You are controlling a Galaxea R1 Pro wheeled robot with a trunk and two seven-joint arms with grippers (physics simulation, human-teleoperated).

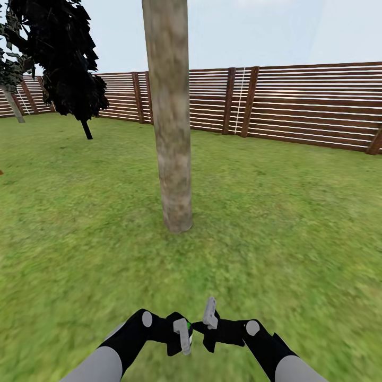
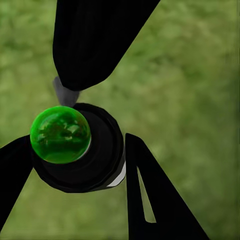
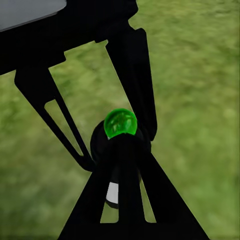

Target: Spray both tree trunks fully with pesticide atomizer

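A tree trunk [image 1: 172,132], mottled grey-beige and bare, rises from the grass floor [image 1: 297,223] straight ahead of me, its crown out of view. No pesticide shows on it. Low in the head view my two grippers meet. My left gripper [image 1: 183,331] [image 2: 77,150] is shut on the pesticide atomizer [image 2: 80,150], a black cylinder with a glossy green dome [image 3: 120,123]. My right gripper [image 1: 210,318] [image 3: 122,150] has its fingers pressed together, tips right at the atomizer's side.
A brown slat fence [image 1: 307,101] runs across the back of the lawn. A dark conifer [image 1: 63,58] stands at the back left, with a thin leaning grey trunk [image 1: 13,106] beyond it. Grass stretches on both sides of the near trunk.
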